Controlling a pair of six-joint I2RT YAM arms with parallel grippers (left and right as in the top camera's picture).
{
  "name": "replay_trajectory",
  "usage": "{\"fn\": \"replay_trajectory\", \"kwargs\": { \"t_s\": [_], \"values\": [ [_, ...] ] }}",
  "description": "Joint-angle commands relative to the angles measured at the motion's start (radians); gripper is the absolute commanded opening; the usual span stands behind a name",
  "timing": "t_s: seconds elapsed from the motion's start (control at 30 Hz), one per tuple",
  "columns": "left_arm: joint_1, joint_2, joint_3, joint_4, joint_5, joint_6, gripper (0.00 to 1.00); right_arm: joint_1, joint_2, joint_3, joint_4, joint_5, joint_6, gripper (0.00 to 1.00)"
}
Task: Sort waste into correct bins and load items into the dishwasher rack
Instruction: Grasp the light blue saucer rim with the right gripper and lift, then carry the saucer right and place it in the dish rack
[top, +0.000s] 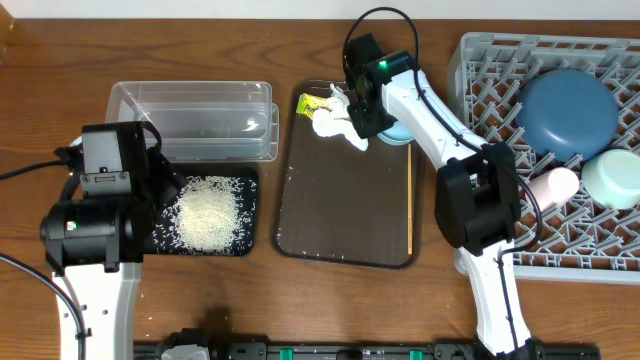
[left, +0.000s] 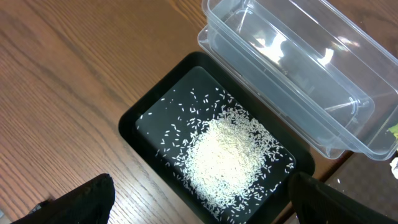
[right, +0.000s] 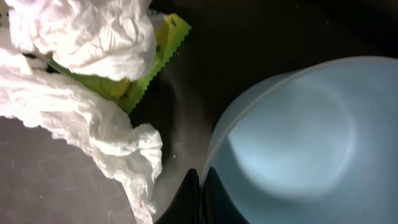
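My right gripper (top: 366, 112) (right: 201, 180) is pinched shut on the rim of the pale blue saucer (top: 400, 133) (right: 298, 124) at the far end of the brown serving tray (top: 340, 210). Crumpled white tissue (top: 335, 122) (right: 81, 37) and the yellow-green wrapper (top: 312, 103) (right: 152, 56) lie just left of it. My left gripper (left: 199, 205) is wide open and empty above the rice heap (top: 208, 215) (left: 227, 155) in the black tray (top: 245, 185) (left: 155, 118). The clear tub (top: 190, 120) (left: 292, 68) stands behind it.
The grey rack (top: 480, 70) at the right holds the dark blue dish (top: 568, 110), the pale blue bowl (top: 613, 178) and the pink cup (top: 555, 185). The wooden stick (top: 410, 200) lies along the serving tray's right edge.
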Motion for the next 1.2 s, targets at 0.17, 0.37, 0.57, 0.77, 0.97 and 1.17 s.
{"fn": "replay_trajectory", "kwargs": {
  "t_s": [0.17, 0.37, 0.57, 0.77, 0.97, 1.17],
  "values": [
    [0.005, 0.005, 0.012, -0.004, -0.023, 0.002, 0.91, -0.006, -0.075, 0.064, -0.06, -0.001, 0.041, 0.01],
    [0.005, 0.005, 0.012, -0.004, -0.023, 0.002, 0.91, -0.053, -0.307, 0.087, -0.056, -0.006, 0.072, 0.01],
    [0.005, 0.005, 0.012, -0.005, -0.023, 0.002, 0.91, -0.254, -0.503, 0.087, -0.069, -0.177, 0.072, 0.01],
    [0.005, 0.005, 0.012, -0.004, -0.023, 0.002, 0.91, -0.618, -0.54, 0.082, -0.088, -0.565, 0.07, 0.01],
    [0.005, 0.005, 0.012, -0.004, -0.023, 0.002, 0.91, -0.909, -0.487, 0.063, -0.049, -0.902, -0.042, 0.01],
    [0.005, 0.005, 0.012, -0.004, -0.023, 0.002, 0.91, -1.083, -0.386, 0.063, -0.047, -1.138, -0.172, 0.01]
  ]
}}
